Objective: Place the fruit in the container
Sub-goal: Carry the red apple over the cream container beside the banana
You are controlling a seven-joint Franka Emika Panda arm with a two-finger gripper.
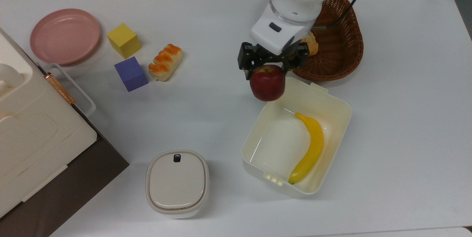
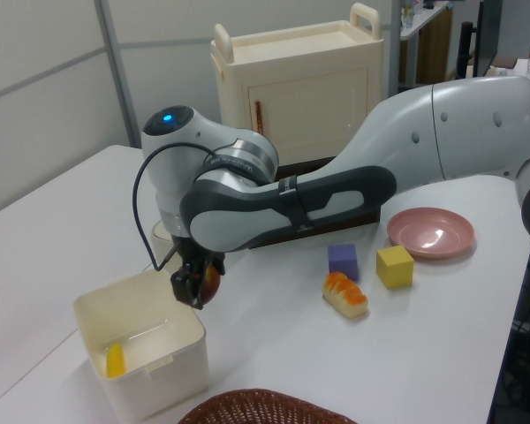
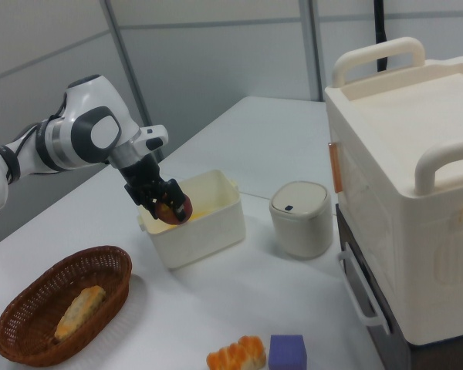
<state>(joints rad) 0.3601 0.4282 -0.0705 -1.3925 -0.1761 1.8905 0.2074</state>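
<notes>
Dark red apple [image 1: 267, 87], cream-white tub [image 1: 332, 100], yellow banana [image 1: 309, 148], brown wicker basket [image 1: 339, 41], pink plate [image 1: 64, 36].

White arm [image 2: 442, 115] (grey joints), black pincer [image 1: 272, 66].

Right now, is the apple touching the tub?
Apart. In the left view the apple, held in the gripper, hangs above the tub rim with a gap beneath it.

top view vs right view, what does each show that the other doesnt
Top view alone: the pink plate, the yellow cube and the banana lying in the container. Right view alone: the cream cabinet's handles and the wall panels behind the table. Both: the gripper shut on the apple at the container's rim, the wicker basket, the lidded box.
</notes>
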